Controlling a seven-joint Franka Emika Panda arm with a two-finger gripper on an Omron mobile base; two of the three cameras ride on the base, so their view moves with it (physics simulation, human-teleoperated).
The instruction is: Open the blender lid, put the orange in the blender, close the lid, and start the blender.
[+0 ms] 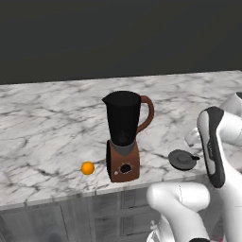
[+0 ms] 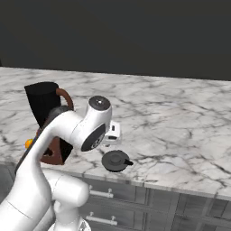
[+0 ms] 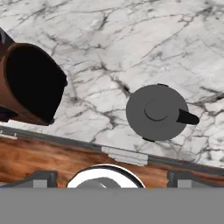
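The blender (image 1: 123,137) stands near the counter's front edge, its dark jar open at the top, and the black side of its base also appears in the hand view. The blender lid (image 1: 182,159) (image 2: 116,160) (image 3: 156,112) lies flat on the counter to the blender's right, knob up and tab pointing away from the jar. The orange (image 1: 87,168) (image 2: 28,143) rests on the counter left of the blender base. My gripper (image 3: 112,177) (image 2: 113,132) hovers above the lid, clear of it. It is open, fingertips (image 3: 43,177) spread wide with nothing between them.
The marble counter (image 1: 47,118) stretches wide to both sides and back to a dark wall. Its front edge runs just in front of the blender and lid, with grey cabinet drawers (image 2: 101,194) below. My own arm (image 1: 212,146) rises right of the lid.
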